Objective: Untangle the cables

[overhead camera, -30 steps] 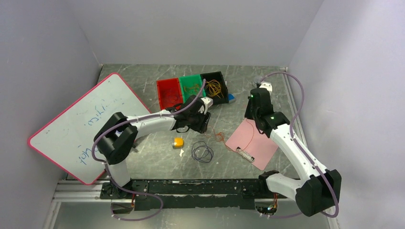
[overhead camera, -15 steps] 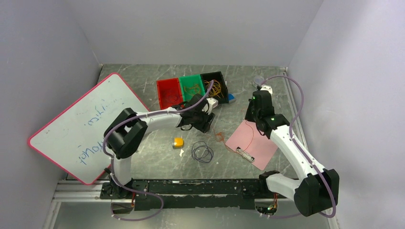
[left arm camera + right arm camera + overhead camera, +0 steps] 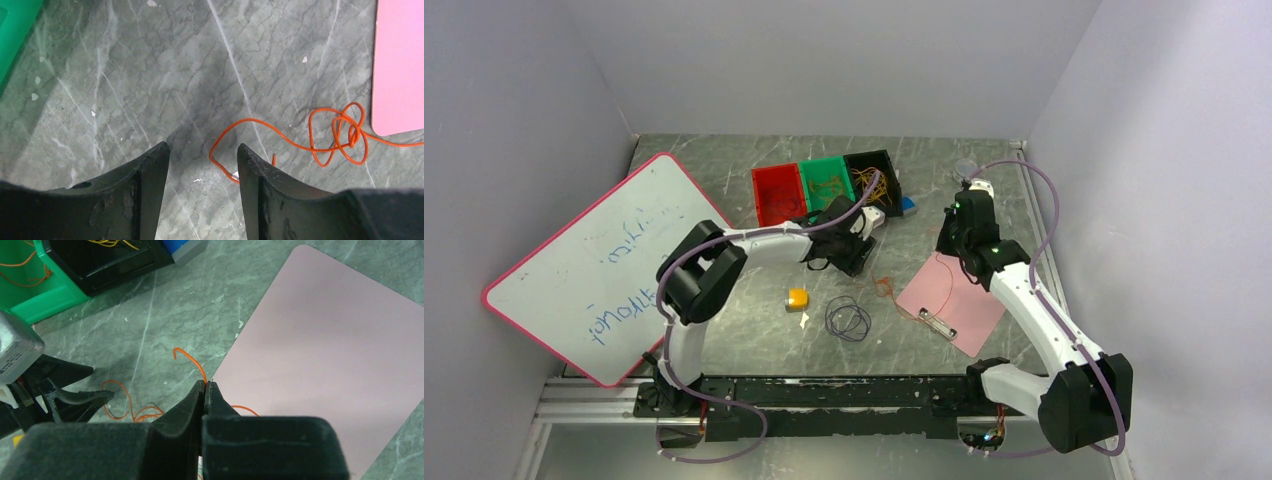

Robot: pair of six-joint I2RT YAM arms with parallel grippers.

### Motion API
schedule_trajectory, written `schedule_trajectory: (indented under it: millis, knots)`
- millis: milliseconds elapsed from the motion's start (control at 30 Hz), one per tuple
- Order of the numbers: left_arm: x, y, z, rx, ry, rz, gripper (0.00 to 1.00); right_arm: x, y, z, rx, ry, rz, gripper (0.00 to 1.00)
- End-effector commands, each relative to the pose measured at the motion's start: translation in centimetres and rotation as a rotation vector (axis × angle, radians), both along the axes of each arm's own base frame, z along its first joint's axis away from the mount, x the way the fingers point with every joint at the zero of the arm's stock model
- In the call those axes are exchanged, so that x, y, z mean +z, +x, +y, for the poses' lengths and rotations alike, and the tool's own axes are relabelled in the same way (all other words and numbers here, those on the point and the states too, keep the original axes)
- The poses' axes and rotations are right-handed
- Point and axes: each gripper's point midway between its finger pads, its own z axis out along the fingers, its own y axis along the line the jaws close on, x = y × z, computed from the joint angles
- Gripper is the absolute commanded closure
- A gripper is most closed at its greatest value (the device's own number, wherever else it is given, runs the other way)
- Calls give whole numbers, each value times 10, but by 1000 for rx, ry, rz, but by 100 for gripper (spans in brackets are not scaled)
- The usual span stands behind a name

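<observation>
The right gripper (image 3: 206,385) is clenched on the orange cable (image 3: 192,362), which arcs up out of its closed tips at the centre of the right wrist view, just beside the edge of the pink clipboard (image 3: 325,340). In the left wrist view the left gripper (image 3: 202,150) is released, jaws apart at the bottom of the frame. A bend of the same cable lies on the marble table (image 3: 150,75) between them, close to the finger on the right of the frame. From there the cable runs rightward to a loose knot (image 3: 345,135) near the clipboard's corner. In the overhead view a dark cable coil (image 3: 848,320) lies below centre, apart from the orange one, with a small yellow block (image 3: 797,298) to its left. Upper centre, a red bin (image 3: 776,195), a green bin (image 3: 824,183) and a black bin (image 3: 886,165) stand in a row, with yellow cables (image 3: 872,183) in the black one. A whiteboard (image 3: 594,265) fills the left of the frame.
</observation>
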Motion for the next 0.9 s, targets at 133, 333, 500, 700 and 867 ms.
schedule_trajectory:
  millis: [133, 333, 500, 700, 867]
  knots:
    - [-1, 9, -8, -34, 1, -11, 45, -4, 2, -2, 0, 11, -1, 100]
    - [-13, 8, -5, -31, 35, -2, 47, -4, 2, -1, 7, 16, 0, 100]
    - [-23, 2, -6, -35, 101, -20, 50, -5, 2, -2, 5, 13, 0, 100]
    - [-34, -4, 0, -36, 147, -18, 58, -5, 2, -3, 5, 16, 2, 100]
    - [-34, -7, 0, -41, 144, -10, 80, -5, 2, -2, 6, 21, 0, 100]
